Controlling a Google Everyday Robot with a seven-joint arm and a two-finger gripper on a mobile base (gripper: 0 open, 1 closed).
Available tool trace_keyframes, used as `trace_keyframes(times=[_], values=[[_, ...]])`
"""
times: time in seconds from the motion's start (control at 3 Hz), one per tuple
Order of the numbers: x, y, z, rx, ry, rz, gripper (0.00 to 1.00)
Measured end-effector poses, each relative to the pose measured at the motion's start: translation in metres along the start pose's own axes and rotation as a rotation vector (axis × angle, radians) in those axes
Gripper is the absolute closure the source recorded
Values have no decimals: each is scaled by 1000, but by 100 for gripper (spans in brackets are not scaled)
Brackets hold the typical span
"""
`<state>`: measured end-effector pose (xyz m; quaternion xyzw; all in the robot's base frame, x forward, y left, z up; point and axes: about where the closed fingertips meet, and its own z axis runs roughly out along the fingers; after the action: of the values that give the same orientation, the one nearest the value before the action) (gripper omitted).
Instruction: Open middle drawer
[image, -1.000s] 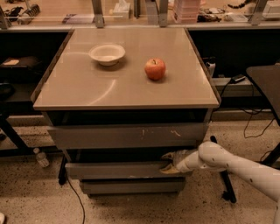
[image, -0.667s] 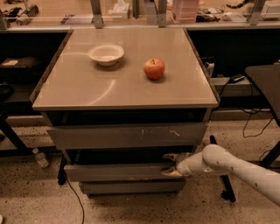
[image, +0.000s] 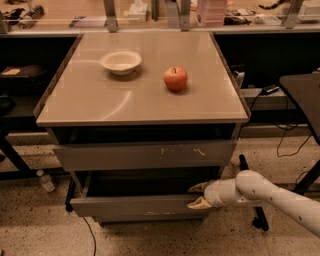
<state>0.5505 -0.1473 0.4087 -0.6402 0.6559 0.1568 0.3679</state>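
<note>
Speckled flooring (image: 35, 227) and dark shelving surround a grey metal cabinet capped by a smooth tan tabletop (image: 140, 105). On it, a white bowl (image: 121, 61) sits toward the far left corner and a red apple (image: 175, 78) lies right of centre, well apart from the bowl.

Below the tabletop's front edge we see the scratched top drawer (image: 125, 156). Under that is the middle drawer (image: 130, 206), which stands partly out so that its shallow tray shows dark behind the front.

We find the gripper (image: 200, 196) under the front right corner of the tabletop, at the right end of that drawer. The white, rounded arm (image: 280, 197) reaches in from the right. The jaws are narrow and straddle the front's upper lip, one pale fingertip (image: 199, 204) on the outer face and the other inside the tray. As far as we can tell, they clasp the lip.

We judge the drawer to be stiff sheet metal, rigid and not fragile. It looks moderately heavy and likely runs on slides. The flat, handle-less front is slick, so the top lip is the only sensible hold. Gripping at one end may skew the tray, so we favour a straight, level pull.
</note>
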Motion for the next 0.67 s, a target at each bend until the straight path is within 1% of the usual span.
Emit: trace_keyframes(times=[0.33,0.67], values=[[-2,2,-2,0,0,0,100],[-1,11,-6,-1,1,0,100]])
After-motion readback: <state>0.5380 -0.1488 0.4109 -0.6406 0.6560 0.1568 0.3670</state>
